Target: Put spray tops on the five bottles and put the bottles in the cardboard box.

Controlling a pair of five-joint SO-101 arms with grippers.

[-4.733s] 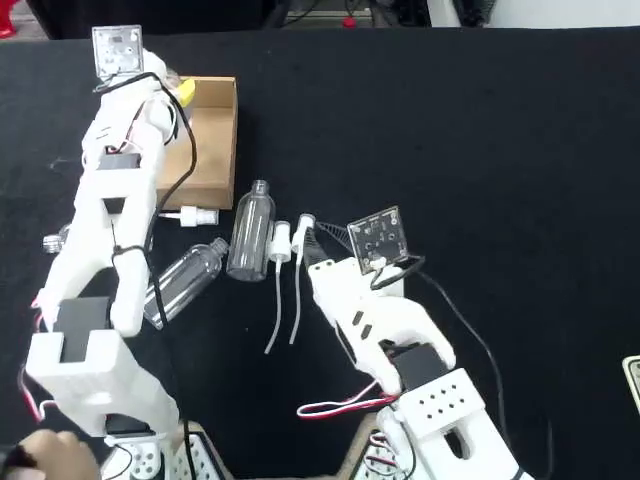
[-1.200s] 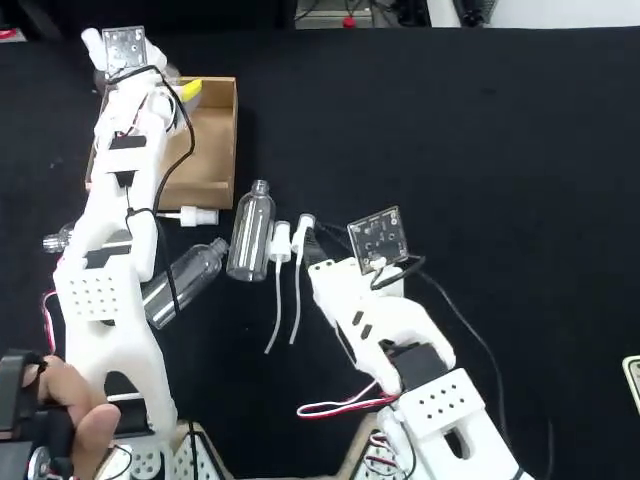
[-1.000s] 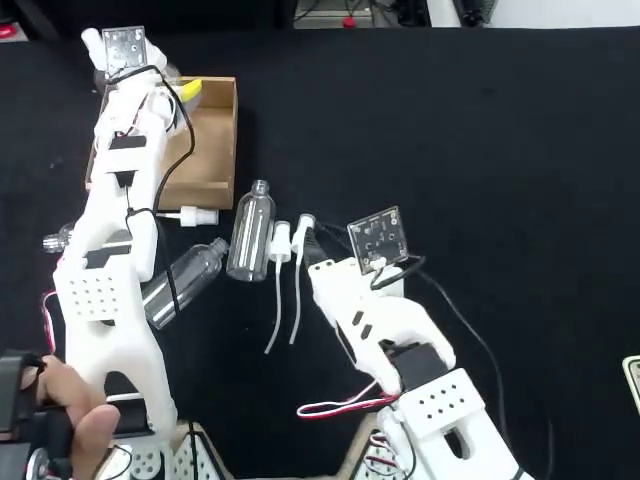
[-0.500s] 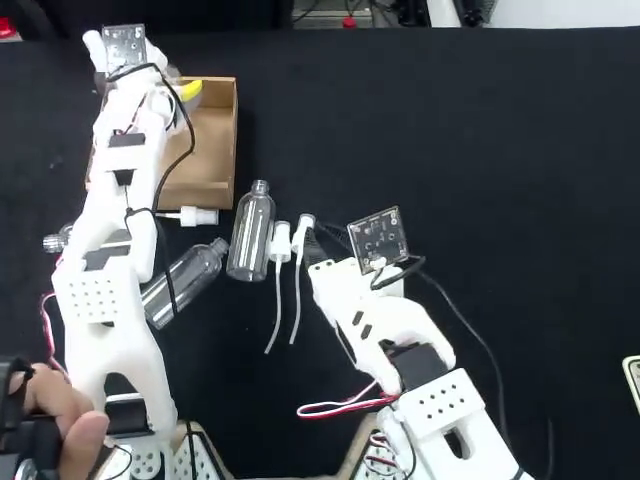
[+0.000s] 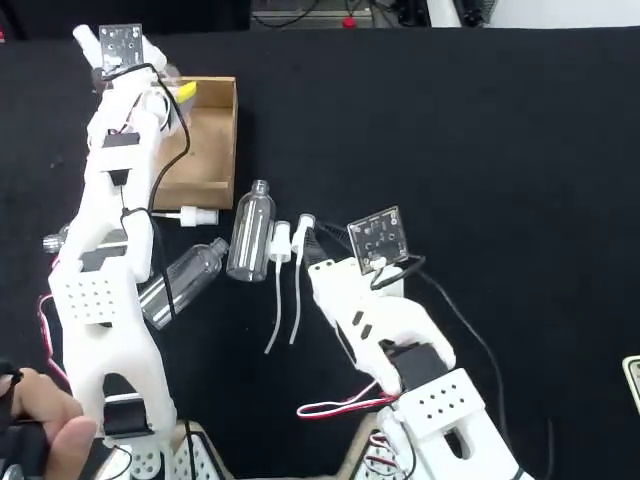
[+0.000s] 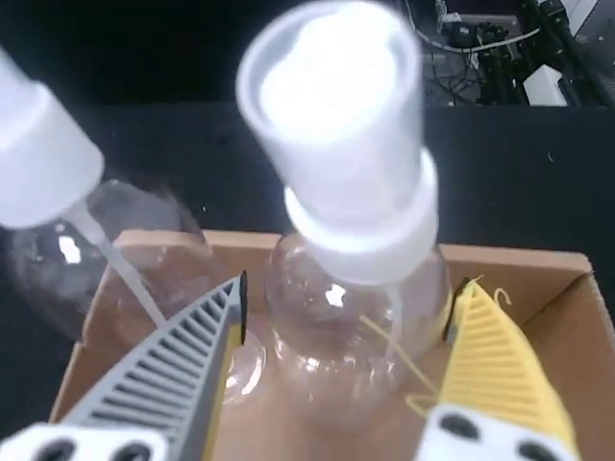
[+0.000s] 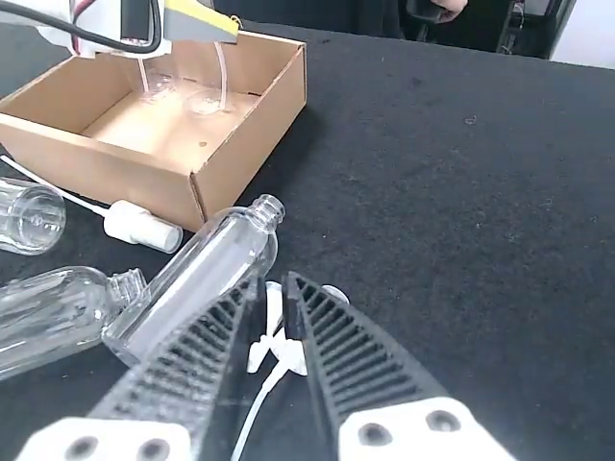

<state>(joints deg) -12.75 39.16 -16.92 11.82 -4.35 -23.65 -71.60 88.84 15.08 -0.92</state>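
Note:
In the left wrist view my left gripper (image 6: 346,288) is open around a clear bottle with a white spray top (image 6: 356,317), which stands upright in the cardboard box (image 6: 538,264). A second topped bottle (image 6: 58,163) stands beside it. From above, this gripper (image 5: 172,95) is over the far end of the box (image 5: 205,150). My right gripper (image 7: 272,283) is raised above the table, shut over a loose spray top (image 7: 279,341). An uncapped bottle (image 7: 207,279) lies right beside it. From above it (image 5: 305,240) is at the mid-table spray tops (image 5: 280,245).
Three uncapped bottles lie on the black table: one (image 5: 250,230) mid-table, one (image 5: 185,280) beside the left arm, one (image 5: 55,242) partly behind that arm. Another spray top (image 5: 190,215) lies along the box's near wall. The table's right half is open.
The left arm has stretched a little farther toward the far end of the box, its gripper now open around the bottle. The right arm and the loose parts have not moved.

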